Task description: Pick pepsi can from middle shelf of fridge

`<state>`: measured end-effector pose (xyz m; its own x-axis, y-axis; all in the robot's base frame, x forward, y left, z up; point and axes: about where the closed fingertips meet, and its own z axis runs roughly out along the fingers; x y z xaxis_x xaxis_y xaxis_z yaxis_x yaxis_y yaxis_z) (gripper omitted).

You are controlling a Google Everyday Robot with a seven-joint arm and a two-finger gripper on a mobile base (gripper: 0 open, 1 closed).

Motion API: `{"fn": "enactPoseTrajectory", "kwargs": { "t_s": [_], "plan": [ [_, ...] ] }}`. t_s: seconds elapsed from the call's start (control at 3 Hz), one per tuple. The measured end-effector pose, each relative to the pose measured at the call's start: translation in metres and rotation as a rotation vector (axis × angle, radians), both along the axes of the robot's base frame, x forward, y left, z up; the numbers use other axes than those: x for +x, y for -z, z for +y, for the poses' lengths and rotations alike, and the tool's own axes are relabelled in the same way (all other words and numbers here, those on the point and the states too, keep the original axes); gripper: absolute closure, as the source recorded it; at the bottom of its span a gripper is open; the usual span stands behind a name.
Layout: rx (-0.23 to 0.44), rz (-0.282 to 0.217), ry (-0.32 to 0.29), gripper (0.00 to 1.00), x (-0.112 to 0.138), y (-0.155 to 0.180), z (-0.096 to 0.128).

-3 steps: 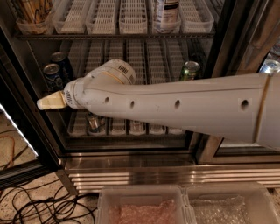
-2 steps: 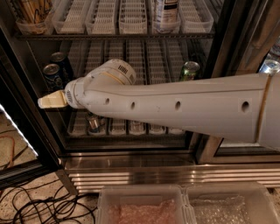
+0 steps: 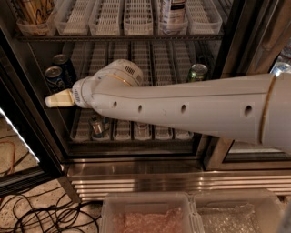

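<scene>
The fridge [image 3: 136, 181] stands open in front of me. On the left end of its middle shelf [image 3: 163, 59] stands a dark blue pepsi can [image 3: 54, 78] with a silver top. A second dark blue can [image 3: 66, 66] stands just behind it. My gripper [image 3: 57, 100] is at the end of the long white arm that crosses the view from the right. It is inside the fridge, just below and in front of the front pepsi can, and holds nothing that I can see. A green can [image 3: 198, 72] stands on the same shelf at the right.
The top shelf holds white lane trays, a bottle [image 3: 173, 11] and a tub of sticks [image 3: 32, 16]. A can [image 3: 96, 126] lies on the lower shelf under the arm. The black door frame [image 3: 22, 132] is close on the left. Cables [image 3: 41, 214] and clear plastic bins [image 3: 150, 214] are on the floor.
The gripper has crept slightly deeper into the fridge toward the blue cans. The cans have not moved.
</scene>
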<state>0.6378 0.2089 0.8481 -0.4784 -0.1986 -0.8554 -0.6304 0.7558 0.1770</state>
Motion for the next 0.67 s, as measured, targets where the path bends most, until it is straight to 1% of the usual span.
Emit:
{"fn": "enactPoseTrajectory", "kwargs": {
  "t_s": [0.33, 0.67],
  "plan": [
    [-0.001, -0.048, 0.039, 0.0, 0.024, -0.018, 0.007],
    [-0.011, -0.09, 0.052, 0.0, 0.038, -0.024, 0.023]
  ]
}}
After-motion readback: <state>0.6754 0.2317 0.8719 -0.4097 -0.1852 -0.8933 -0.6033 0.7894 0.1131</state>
